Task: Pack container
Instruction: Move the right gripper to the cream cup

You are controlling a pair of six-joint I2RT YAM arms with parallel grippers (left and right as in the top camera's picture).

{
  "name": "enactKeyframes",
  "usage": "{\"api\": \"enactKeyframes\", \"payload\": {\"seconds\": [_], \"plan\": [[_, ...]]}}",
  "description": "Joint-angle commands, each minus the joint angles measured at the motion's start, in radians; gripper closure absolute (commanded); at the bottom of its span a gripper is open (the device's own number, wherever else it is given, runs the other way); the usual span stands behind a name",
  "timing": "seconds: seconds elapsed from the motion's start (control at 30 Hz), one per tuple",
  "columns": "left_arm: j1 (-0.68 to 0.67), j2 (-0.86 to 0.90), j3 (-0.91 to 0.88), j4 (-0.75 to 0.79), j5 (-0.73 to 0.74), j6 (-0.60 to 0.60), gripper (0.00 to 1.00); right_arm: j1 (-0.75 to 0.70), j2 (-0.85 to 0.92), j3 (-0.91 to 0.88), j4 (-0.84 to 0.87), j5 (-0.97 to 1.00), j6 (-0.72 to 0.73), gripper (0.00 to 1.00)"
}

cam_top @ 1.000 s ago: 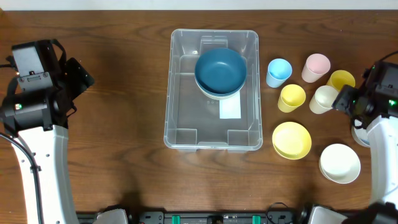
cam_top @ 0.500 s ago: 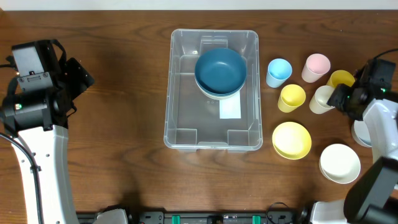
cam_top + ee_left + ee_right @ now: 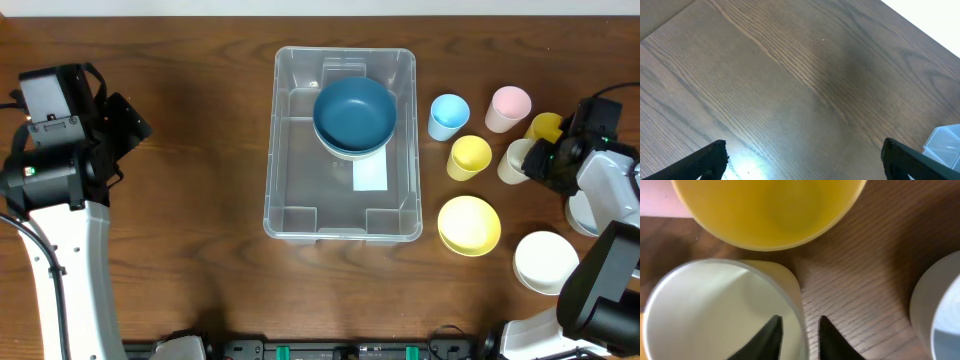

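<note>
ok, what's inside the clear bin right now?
In the container: a dark blue bowl nested on a paler bowl, which is mostly covered, so only its rim shows. Also a white label on the base.

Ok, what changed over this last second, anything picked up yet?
The right gripper moved left in over the cups, and its fingers now straddle the wall of the cream cup. Whether they have closed on it is unclear, and nothing is lifted. The left gripper, the container and the blue bowl in it stayed put.
</note>
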Motion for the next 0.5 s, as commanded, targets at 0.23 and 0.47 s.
{"api": "enactKeyframes", "payload": {"seconds": [0.23, 0.47], "plan": [[0.005, 0.006, 0.011, -0.002, -0.011, -0.001, 0.02, -0.005, 0.010, 0.017, -0.004, -0.012, 0.005, 0.99], [0.005, 0.006, 0.011, -0.002, -0.011, -0.001, 0.02, -0.002, -0.038, 0.020, -0.031, -0.012, 0.005, 0.99]]}}
